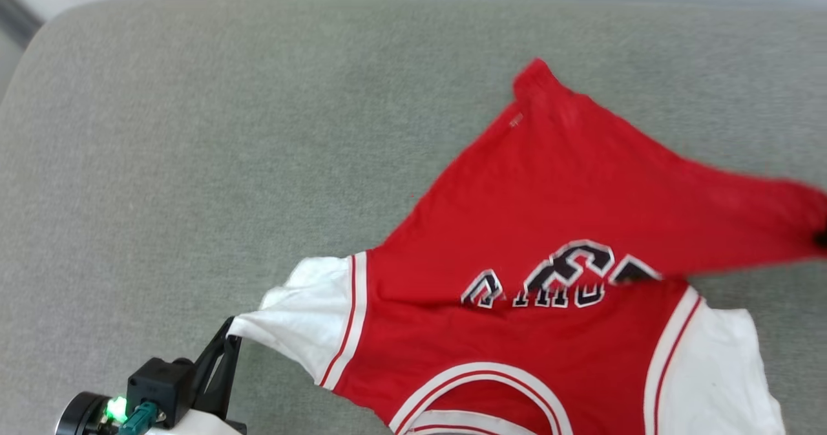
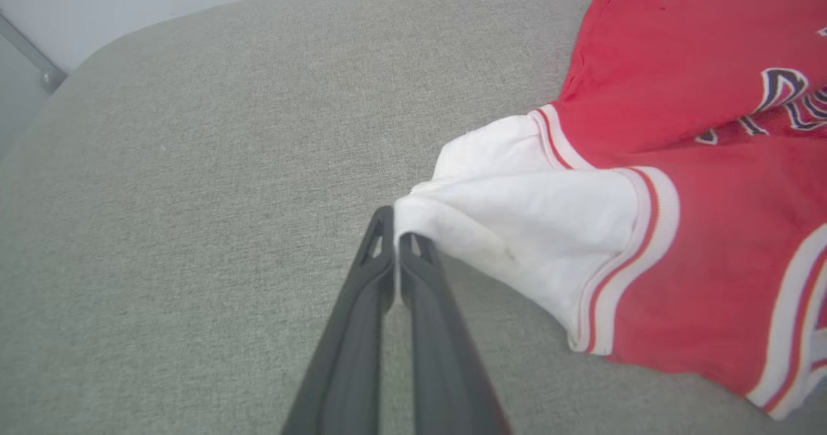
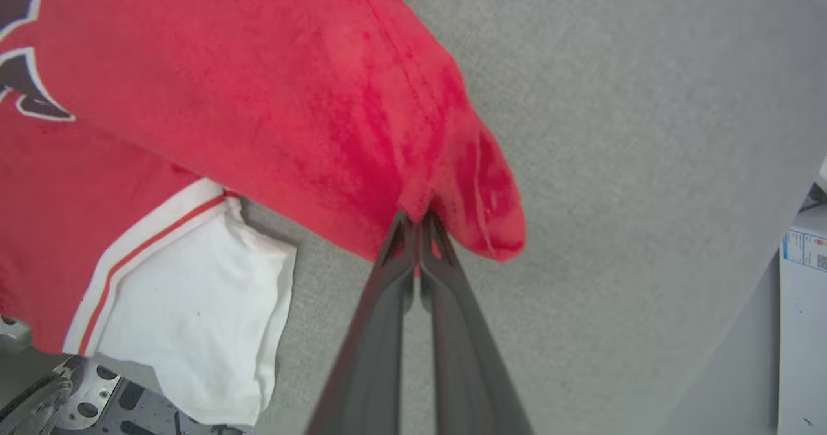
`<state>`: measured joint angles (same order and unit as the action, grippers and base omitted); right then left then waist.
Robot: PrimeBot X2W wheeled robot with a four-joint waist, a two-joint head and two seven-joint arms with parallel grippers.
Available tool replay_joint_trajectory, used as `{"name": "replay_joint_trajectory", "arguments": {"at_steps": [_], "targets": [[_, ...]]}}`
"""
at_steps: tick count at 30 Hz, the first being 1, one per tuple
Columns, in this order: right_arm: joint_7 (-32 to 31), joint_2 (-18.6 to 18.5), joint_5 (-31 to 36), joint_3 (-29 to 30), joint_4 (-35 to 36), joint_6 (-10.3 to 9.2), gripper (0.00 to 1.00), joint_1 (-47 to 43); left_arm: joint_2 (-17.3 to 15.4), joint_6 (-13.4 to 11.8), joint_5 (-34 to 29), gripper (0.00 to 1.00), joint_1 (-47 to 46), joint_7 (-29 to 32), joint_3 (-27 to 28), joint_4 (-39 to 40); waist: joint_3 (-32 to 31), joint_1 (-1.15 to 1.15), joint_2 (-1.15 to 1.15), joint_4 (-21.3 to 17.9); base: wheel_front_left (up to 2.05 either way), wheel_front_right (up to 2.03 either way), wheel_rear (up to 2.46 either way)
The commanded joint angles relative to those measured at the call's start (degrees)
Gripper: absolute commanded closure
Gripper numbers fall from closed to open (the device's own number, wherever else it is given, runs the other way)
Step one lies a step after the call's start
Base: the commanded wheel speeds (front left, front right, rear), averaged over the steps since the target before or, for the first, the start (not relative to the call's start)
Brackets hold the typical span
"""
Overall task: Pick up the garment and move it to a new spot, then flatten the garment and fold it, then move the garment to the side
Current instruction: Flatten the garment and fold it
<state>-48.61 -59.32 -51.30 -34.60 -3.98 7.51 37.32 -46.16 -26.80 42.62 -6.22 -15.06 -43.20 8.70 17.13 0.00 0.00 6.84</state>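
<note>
Spread over the near right part of the grey cushion (image 1: 194,131): the red shirt (image 1: 530,228), its plain red lower half folded back across the black lettering (image 1: 555,276). Toward the cushion's near left corner, left gripper (image 2: 395,244) jaws pressed together on the tip of a white sleeve (image 2: 517,209), drawn out to a point. Toward the cushion's right edge, right gripper (image 3: 420,218) jaws pinching a bunched red hem corner (image 3: 478,189).

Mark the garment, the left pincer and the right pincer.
garment (image 1: 549,189), head view, red body above the print.
left pincer (image 2: 396,228), left wrist view, midway between its shut tips.
right pincer (image 3: 418,218), right wrist view, midway between its shut tips.
</note>
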Motion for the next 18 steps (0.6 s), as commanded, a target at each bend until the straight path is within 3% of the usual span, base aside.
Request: {"name": "replay_joint_trajectory", "arguments": {"at_steps": [1, 7, 16, 17, 18], "targets": [[0.95, -1.15, -0.82, 0.26, 0.78, -0.04, 1.00, -3.50, -0.22, -0.40, 0.27, 1.00, 1.00, -0.10, 0.38, 0.09, -2.16, 0.00, 0.00, -1.95, 0.00, 0.00, 0.00], [5.40, -3.94, -4.26, 2.84, 1.76, -0.04, 1.00, -18.99, -0.76, -0.64, 0.83, 1.00, 3.80, -0.13, 1.43, 0.42, -3.85, 0.00, 0.00, -3.34, 0.00, 0.00, 0.00], [10.78, 0.95, -5.34, 8.00, -0.77, -0.04, 1.00, -35.79, -0.33, -0.23, 0.38, 1.00, 5.43, -0.14, 2.65, 0.53, -3.45, 0.00, 0.00, -4.30, 0.00, 0.00, 0.00], [11.14, 1.50, -4.79, 8.97, -0.91, -0.04, 0.73, -36.23, -0.32, -0.11, 0.34, 1.00, 5.48, -0.14, 2.74, 0.50, -3.38, 0.00, 0.00, -4.41, 0.00, 0.00, 0.00], [11.54, 1.87, -4.11, 10.12, -0.77, -0.04, 0.05, -36.32, -0.33, -0.02, 0.36, 1.00, 5.48, -0.14, 2.74, 0.41, -3.32, 0.00, 0.00, -4.50, 0.00, 0.00, 0.00]]}}
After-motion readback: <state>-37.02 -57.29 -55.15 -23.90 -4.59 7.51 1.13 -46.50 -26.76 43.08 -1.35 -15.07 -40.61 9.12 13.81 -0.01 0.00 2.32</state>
